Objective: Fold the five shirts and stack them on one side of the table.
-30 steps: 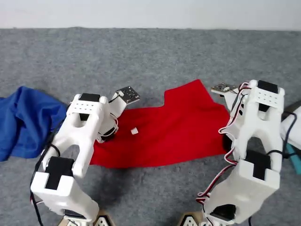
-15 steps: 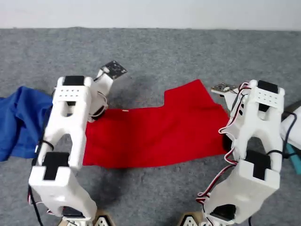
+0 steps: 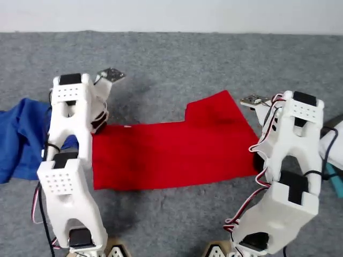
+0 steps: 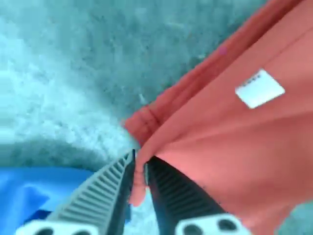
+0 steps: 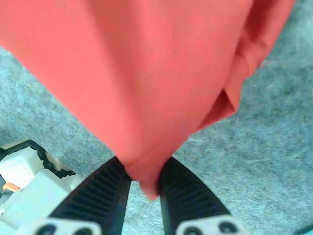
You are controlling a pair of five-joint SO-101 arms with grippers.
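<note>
Carpeting, grey and coarse, covers the table [image 3: 177, 64], and on it we see the red shirt [image 3: 171, 152] spread nearly flat across the middle. It is stretched between the two arms, with one raised corner pointing toward the far side on the right.

The left arm [image 3: 67, 160] stands over the shirt's left edge and the right arm [image 3: 289, 176] over its right edge. The blue shirt [image 3: 21, 136] lies bunched at the table's left edge. It sits just beside the left arm, on the side away from the red one.

From the left wrist we see the left gripper [image 4: 139, 164] closed almost completely. Its ribbed fingers pinch a thin fold of the red shirt close to a hemmed corner, low over the carpet.

From the right wrist we see the right gripper [image 5: 144, 171] clamped on a thicker fold of the same shirt. The cloth hangs out from between the fingers and spreads away from them.

A white object [image 3: 333, 147] and a teal object [image 3: 336, 184] sit at the table's right edge, beyond the right arm. A small white label [image 4: 259, 88] lies on the red cloth near the left gripper.
</note>
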